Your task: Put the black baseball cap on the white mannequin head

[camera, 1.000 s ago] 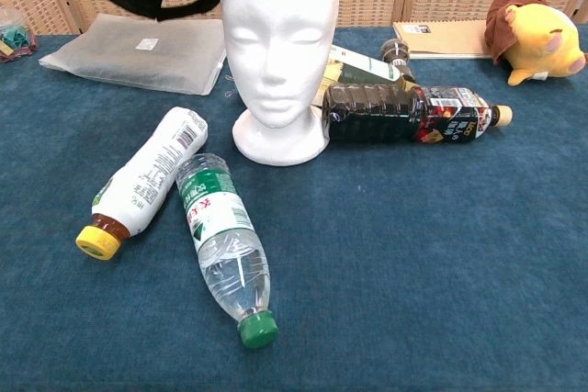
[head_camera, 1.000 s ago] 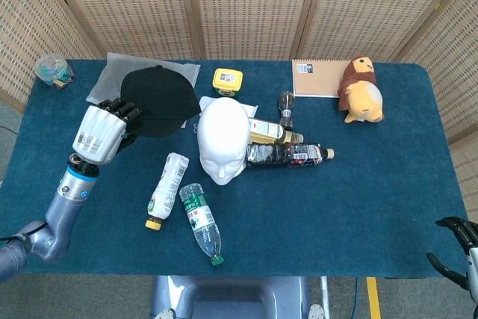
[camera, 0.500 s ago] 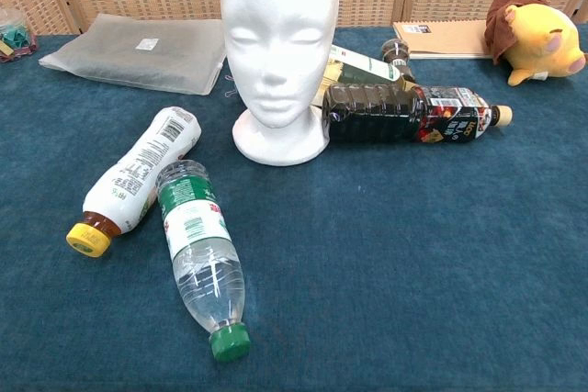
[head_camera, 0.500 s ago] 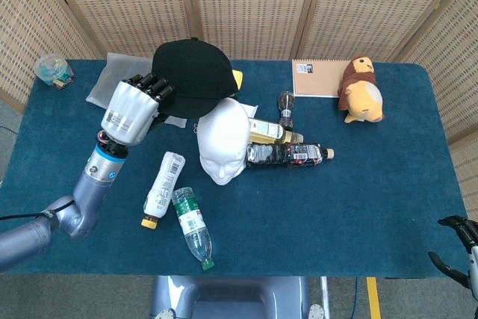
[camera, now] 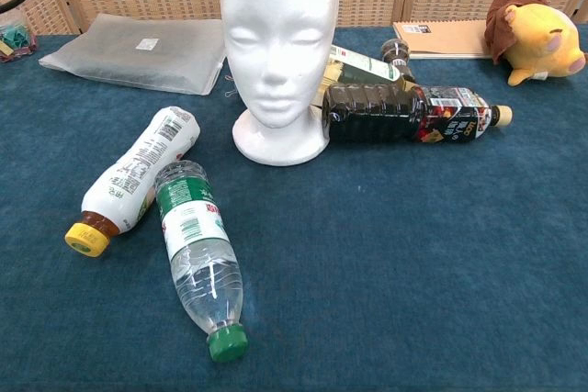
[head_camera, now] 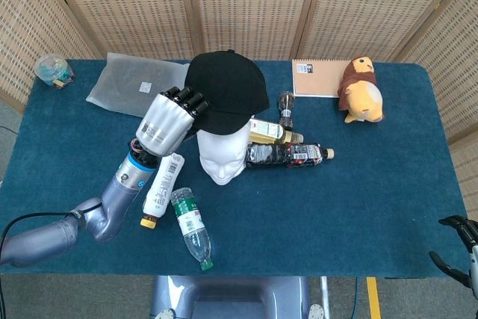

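While left hand (head_camera: 166, 121) fingers grip black baseball cap (head_camera: 228, 89) over white mannequin head (camera: 278, 34), bottle labels unreadable.

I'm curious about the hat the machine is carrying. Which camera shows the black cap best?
The head view. It shows the whole black baseball cap from above, held by the left hand over the white mannequin head. The chest view catches only a dark sliver at its top edge, behind the mannequin's crown.
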